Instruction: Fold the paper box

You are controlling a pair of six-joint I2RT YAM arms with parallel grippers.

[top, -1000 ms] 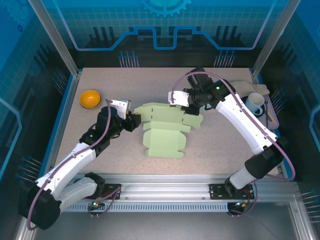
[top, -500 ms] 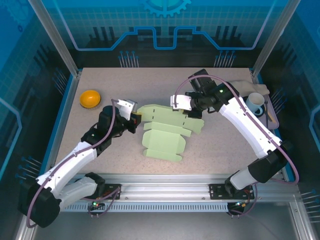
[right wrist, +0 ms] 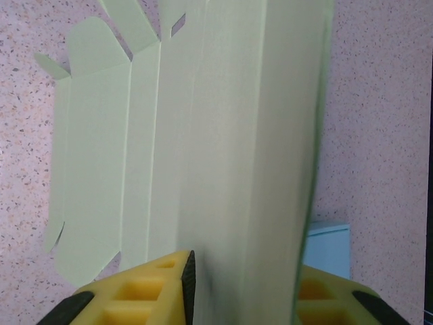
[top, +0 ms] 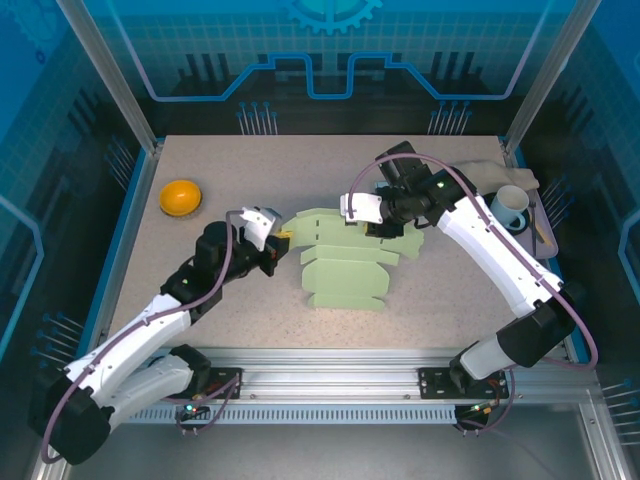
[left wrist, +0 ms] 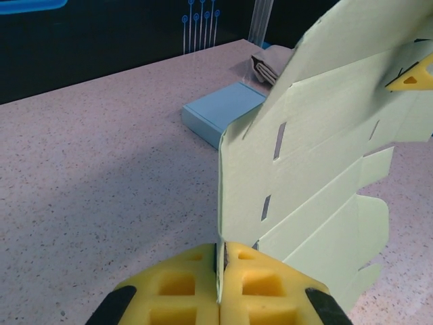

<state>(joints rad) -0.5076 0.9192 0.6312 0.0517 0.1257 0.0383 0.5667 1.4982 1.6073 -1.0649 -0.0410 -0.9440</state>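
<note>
A pale green paper box (top: 345, 275) is held above the table (top: 240, 180). The left gripper (left wrist: 220, 274) pinches its edge. The right gripper (right wrist: 240, 277) stands parted around a raised panel.

Table (top: 250, 165): speckled pinkish-beige top. Orange bowl (top: 181, 196) is set near the far left corner. Pale green paper box (top: 345, 285), still an unfolded blank, is held up over mid-table, its near panels clear of the surface. Greyish-pink tray (left wrist: 220, 120) and white mug (top: 510, 207) are noted at the right edge.
</note>
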